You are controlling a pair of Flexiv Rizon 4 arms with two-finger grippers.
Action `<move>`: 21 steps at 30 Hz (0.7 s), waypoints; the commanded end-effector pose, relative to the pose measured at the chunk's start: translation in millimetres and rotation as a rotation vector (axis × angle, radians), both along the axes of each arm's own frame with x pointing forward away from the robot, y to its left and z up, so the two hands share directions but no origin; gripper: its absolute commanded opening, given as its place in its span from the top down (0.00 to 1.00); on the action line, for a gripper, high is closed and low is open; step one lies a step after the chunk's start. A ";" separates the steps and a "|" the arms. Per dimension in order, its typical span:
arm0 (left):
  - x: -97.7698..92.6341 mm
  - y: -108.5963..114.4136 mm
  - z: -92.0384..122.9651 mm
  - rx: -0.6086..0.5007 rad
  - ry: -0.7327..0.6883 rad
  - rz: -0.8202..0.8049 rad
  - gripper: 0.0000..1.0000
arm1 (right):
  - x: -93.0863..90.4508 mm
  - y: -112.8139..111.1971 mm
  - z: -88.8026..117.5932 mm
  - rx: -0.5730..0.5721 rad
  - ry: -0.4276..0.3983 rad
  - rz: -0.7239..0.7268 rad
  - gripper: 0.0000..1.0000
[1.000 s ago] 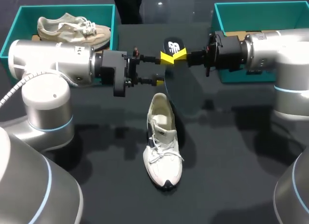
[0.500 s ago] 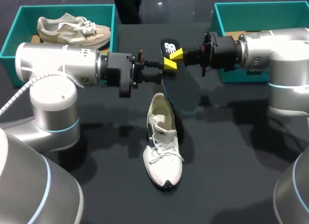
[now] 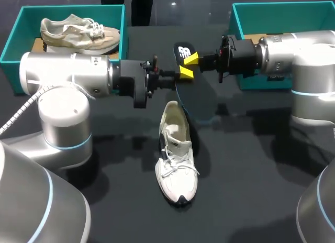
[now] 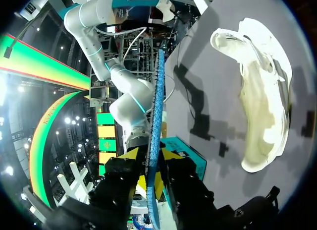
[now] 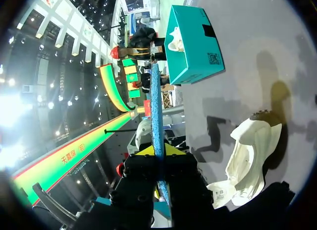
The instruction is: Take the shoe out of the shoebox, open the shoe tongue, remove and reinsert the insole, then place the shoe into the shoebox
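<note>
A dark insole [image 3: 194,96] with a blue underside hangs on edge above the table, over the heel of the white shoe [image 3: 177,154], which lies on the black tabletop with its toe toward me. My right gripper [image 3: 191,58] is shut on the insole's heel end. My left gripper [image 3: 183,72] comes in from the opposite side, its yellow tips pressed on the same end. In the left wrist view the insole [image 4: 156,116] runs edge-on between the fingers of the left gripper [image 4: 151,183], with the shoe [image 4: 257,101] beside it. In the right wrist view the insole [image 5: 156,106] stands likewise in the right gripper [image 5: 159,151].
A teal shoebox [image 3: 21,18] at the back left holds a beige shoe [image 3: 78,32]. A second teal shoebox [image 3: 282,10] stands at the back right, partly behind my right arm. The left box [image 5: 193,41] also shows in the right wrist view.
My left arm moved right toward the insole and its fingers closed onto it. The right gripper shifted slightly left with the insole, then held still.
</note>
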State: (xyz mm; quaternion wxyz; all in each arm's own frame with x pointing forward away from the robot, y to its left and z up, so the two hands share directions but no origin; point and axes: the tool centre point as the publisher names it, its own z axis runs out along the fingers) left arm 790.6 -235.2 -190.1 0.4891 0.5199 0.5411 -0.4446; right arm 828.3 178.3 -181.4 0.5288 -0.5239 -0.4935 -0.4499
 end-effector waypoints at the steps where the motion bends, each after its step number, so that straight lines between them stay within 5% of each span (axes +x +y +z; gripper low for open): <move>1: -0.5 -3.9 -2.0 0.004 0.000 0.008 0.85 | -0.4 0.8 -0.5 -0.002 0.000 0.000 1.00; 4: -0.4 -3.7 -3.1 0.005 0.000 0.015 1.00 | -0.4 0.8 -0.5 -0.002 0.000 0.000 1.00; 12: -2.1 -0.7 -4.4 0.003 -0.004 0.017 1.00 | -0.8 0.4 -0.8 -0.001 -0.001 -0.002 1.00; 13: -3.0 0.8 -4.0 0.003 -0.004 0.016 1.00 | -1.5 -0.2 -0.9 0.000 -0.007 -0.005 0.66; 14: -4.0 2.8 -3.4 0.002 -0.006 0.012 1.00 | -2.1 -1.6 -0.7 0.001 -0.009 -0.008 0.15; 15: -5.2 5.2 -2.9 0.003 -0.010 0.009 1.00 | -3.2 -4.2 -0.3 0.002 -0.012 -0.013 0.00; 21: -8.8 26.5 -1.7 0.025 0.000 -0.017 1.00 | -12.3 -25.2 2.8 0.007 -0.032 -0.041 0.00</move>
